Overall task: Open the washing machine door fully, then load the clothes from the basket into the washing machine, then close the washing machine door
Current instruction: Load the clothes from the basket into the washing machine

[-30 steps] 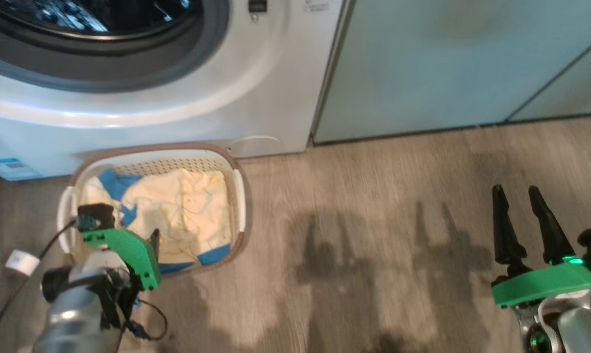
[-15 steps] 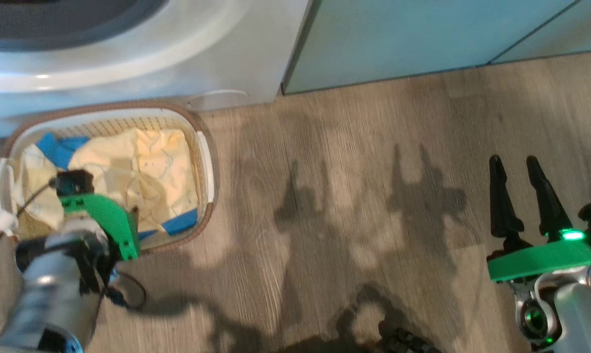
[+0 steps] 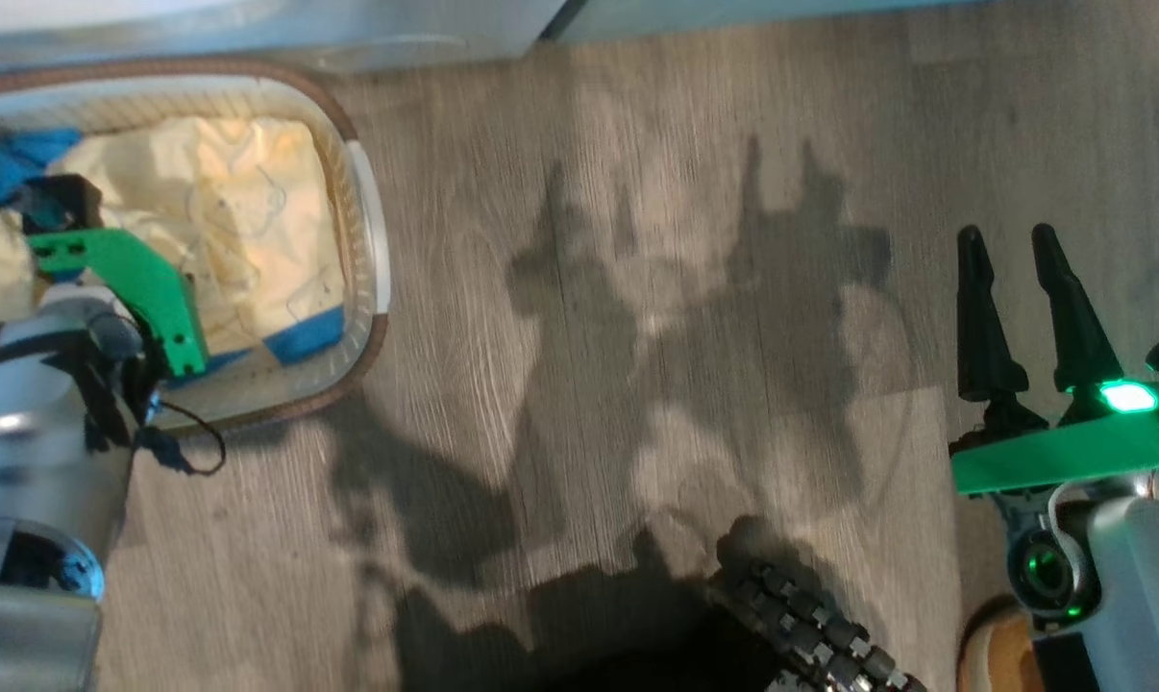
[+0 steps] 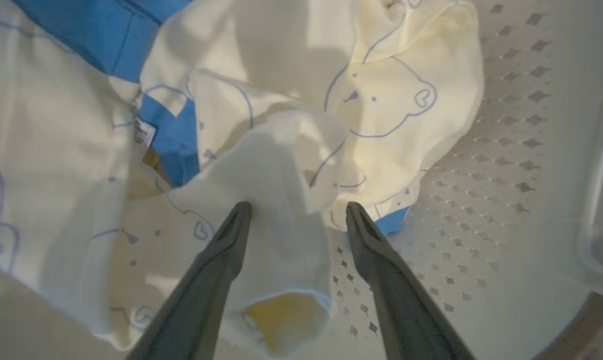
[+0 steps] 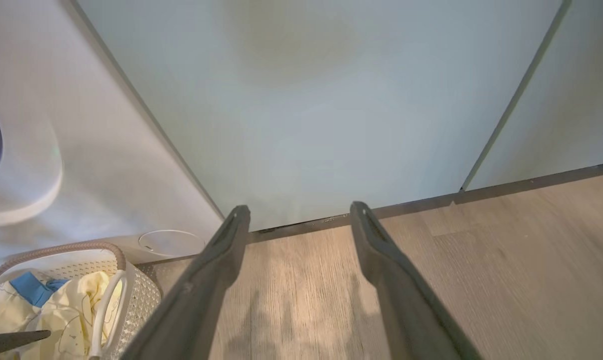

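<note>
The left gripper [image 4: 296, 210] hangs inside the small cream perforated plastic basket [image 3: 368, 231], its jaws spread wide either side of a raised fold of the pale yellow, blue-trimmed clothes [image 4: 391, 100] lying there. The right gripper [image 3: 1007, 240], likewise spread and empty, hovers over the wood-grain floor [image 3: 637, 288], well apart from the basket beside the big white washing machine [image 5: 31, 165].

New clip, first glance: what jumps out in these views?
Pale yellow clothes with blue trim lie heaped in the basket at the head view's upper left, the open left gripper astride one fold. The open right gripper hangs over wood floor at the right, facing pale green cabinet doors.
</note>
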{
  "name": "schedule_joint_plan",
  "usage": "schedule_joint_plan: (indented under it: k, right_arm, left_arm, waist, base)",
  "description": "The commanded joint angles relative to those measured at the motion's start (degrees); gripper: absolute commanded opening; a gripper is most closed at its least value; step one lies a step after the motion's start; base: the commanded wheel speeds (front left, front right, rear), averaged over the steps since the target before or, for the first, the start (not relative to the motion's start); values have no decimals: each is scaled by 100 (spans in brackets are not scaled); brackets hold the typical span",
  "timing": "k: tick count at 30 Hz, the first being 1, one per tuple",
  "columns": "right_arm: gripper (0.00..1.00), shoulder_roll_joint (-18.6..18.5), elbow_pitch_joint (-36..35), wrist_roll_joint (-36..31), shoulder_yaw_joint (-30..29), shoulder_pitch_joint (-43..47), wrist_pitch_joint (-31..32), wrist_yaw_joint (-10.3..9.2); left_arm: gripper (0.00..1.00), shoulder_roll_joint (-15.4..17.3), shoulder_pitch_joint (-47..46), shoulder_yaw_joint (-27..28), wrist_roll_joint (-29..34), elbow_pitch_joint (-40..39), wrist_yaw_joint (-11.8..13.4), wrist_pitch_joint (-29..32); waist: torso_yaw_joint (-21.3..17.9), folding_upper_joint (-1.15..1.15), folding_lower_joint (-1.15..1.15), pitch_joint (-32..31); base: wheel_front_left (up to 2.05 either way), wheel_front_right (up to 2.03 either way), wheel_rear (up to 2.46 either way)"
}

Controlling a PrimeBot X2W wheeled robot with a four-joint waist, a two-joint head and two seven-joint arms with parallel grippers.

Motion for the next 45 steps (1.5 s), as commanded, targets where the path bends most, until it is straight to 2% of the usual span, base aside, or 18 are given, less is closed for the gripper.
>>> schedule_joint_plan:
  k: [1, 11, 24, 25, 27, 28, 39, 45]
  right_arm:
    - [100, -58, -170, 13, 40, 27, -54, 1]
    - [100, -56, -290, 5, 55, -141, -54, 1]
    - [100, -83, -403, -21, -33, -111, -54, 1]
    - [100, -82, -408, -23, -39, -109, -54, 1]
    - [100, -80, -413, -22, -47, -109, -54, 1]
    - [100, -78, -412, -21, -50, -111, -54, 1]
    - [100, -19, -296, 35, 52, -232, -54, 1]
    - [100, -54, -200, 16, 134, -254, -54, 1]
  left_arm:
    - [100, 267, -44, 64, 56, -47, 47, 7]
    - [100, 373, -497, -52, 117, -29, 324, 94]
    - [100, 341, -750, -260, 200, -17, 553, 258]
    - [82, 341, -763, -277, 205, -17, 555, 293]
    - [14, 341, -788, -303, 206, -16, 552, 335]
    - [0, 338, -797, -317, 207, -16, 549, 340]
    - [0, 316, -669, -333, 87, -14, 427, -22]
    - [0, 90, -343, -336, -29, -14, 208, -425]
  waist:
    - [10, 0, -1, 216]
    - [123, 0, -1, 739]
    - [222, 0, -1, 968]
    - [226, 0, -1, 982]
    - [235, 0, -1, 1010]
    - [239, 0, -1, 1021]
    - [176, 0, -1, 845]
    - [339, 0, -1, 338]
  base:
    - [0, 0, 0]
    - [0, 0, 0]
    - [0, 0, 0]
    - [0, 0, 0]
    - [0, 0, 0]
    - [0, 0, 0]
    - [0, 0, 0]
    - [0, 0, 0]
